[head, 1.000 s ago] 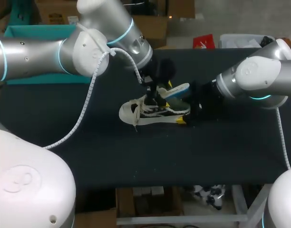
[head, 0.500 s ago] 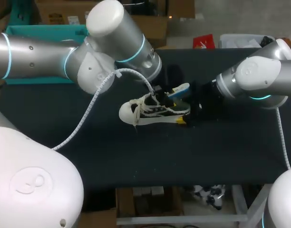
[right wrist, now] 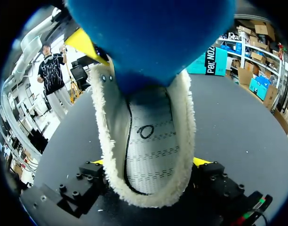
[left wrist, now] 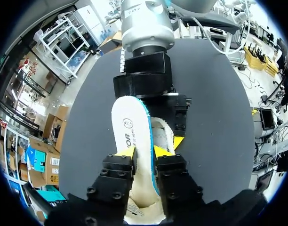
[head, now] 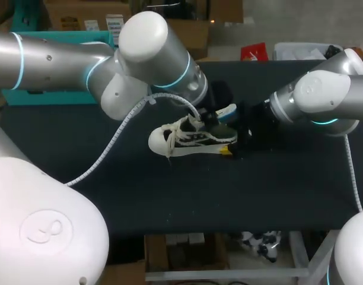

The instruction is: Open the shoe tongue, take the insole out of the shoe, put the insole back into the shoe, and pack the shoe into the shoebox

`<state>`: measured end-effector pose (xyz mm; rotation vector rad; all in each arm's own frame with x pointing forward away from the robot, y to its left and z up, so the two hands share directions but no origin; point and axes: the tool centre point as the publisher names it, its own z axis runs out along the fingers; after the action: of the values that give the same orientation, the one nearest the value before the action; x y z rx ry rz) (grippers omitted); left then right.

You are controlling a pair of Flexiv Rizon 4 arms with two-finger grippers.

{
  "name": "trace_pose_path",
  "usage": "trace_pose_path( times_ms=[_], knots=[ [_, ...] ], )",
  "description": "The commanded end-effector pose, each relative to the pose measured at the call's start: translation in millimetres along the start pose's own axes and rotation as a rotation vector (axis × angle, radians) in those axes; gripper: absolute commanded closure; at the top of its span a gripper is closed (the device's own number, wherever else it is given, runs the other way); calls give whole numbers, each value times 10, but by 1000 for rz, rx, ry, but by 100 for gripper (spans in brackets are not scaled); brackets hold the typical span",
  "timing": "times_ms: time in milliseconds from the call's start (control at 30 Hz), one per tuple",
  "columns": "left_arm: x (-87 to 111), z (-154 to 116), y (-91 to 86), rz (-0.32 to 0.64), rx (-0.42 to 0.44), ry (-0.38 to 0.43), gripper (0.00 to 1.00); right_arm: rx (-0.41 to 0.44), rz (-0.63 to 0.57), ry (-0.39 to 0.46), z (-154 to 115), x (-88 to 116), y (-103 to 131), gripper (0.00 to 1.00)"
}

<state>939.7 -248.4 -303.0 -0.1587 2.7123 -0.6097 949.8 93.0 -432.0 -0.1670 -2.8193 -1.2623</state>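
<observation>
Left tool [left wrist: 144,153] closing on insole [left wrist: 126,123] edge: light, floppy, likely bends. Right tool [right wrist: 148,162] clamps shoe [right wrist: 148,132] heel; soft collar.

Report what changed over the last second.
The left arm turned its pincer above the white-and-black sneaker. The left pincer is now closing on the white, blue-edged foam insole standing out of the opening. The sneaker, the insole and the right pincer, clamped on the heel, stayed put.
</observation>
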Motion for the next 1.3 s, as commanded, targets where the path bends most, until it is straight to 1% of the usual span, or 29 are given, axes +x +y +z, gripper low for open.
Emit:
trace_pose_path(
  times_ms=[33, 67, 100, 267, 400, 467, 700, 800, 867, 900, 933, 967, 1000, 1133, 1167, 1300],
  knots=[
    [4, 49, -4, -9, -5, -39, 96, -2, 0, 1, 94, -11, -60, 100],
    [-3, 50, 0, -14, -4, -40, 99, -2, 0, 1, 94, -11, -60, 100],
    [-11, 49, 2, -16, -5, -40, 100, -2, 0, 1, 94, -11, -60, 100],
    [-15, -7, 9, -23, 8, -44, 100, -2, 0, 1, 94, -11, -60, 100],
    [29, -170, -12, 1, 66, -14, 100, -2, 0, 1, 94, -11, -60, 100],
    [33, -260, -40, 15, 101, 16, 100, -2, 0, 1, 94, -11, -60, 100],
    [32, -451, -223, 45, 180, 57, 100, -2, 0, 1, 94, -11, -60, 100],
    [31, -511, -325, 57, 221, 81, 100, -1, -6, 1, 77, -14, -49, 100],
    [35, -563, -416, 68, 261, 104, 100, 15, 1, 5, 62, -23, -42, 100],
    [36, -575, -440, 73, 271, 114, 100, 24, 9, 9, 54, -28, -42, 38],
    [40, -597, -481, 77, 287, 122, 100, 29, 14, 10, 49, -31, -44, 0],
    [46, -616, -525, 80, 302, 128, 100, 30, 19, 10, 38, -36, -47, 0],
    [55, -640, -585, 87, 333, 156, 100, 38, 38, 0, 10, -30, -60, 0],
    [108, -695, -773, 104, 384, 184, 100, 53, 67, -11, -129, 16, -116, 0],
    [128, -713, -837, 112, 400, 193, 100, 65, 82, -14, -197, 45, -132, 0],
    [158, -810, -981, 132, 457, 224, 100, 113, 117, -26, -432, 132, -210, 0]
  ],
)
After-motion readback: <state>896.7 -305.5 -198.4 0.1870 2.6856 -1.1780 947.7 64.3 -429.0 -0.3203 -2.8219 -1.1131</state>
